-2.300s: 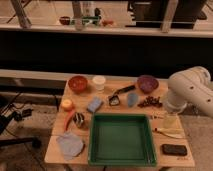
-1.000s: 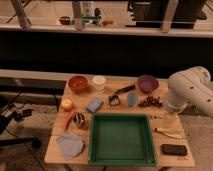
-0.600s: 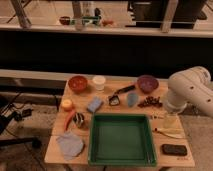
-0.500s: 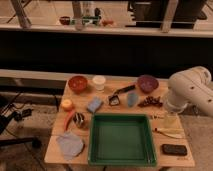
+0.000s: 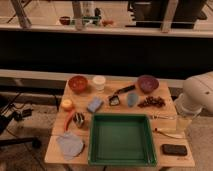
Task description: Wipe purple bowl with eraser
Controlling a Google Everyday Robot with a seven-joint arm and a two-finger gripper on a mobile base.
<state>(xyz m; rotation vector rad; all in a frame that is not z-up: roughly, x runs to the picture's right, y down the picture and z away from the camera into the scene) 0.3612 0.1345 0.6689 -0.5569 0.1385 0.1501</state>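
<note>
The pincer (image 5: 183, 122) is hanging open and empty at the worktop's (image 5: 116, 82) three o'clock edge. The eraser (image 5: 174, 149) is lying at five o'clock and the purple bowl (image 5: 147, 83) at one. I'd be lowering squarely across the eraser's narrow width.

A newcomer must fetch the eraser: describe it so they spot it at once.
On the wooden table, look right of the green tray, at the front right corner. The eraser is the flat black block there, darker than the pale utensil behind it. The gripper hangs at the table's right edge, apart from it.
</note>
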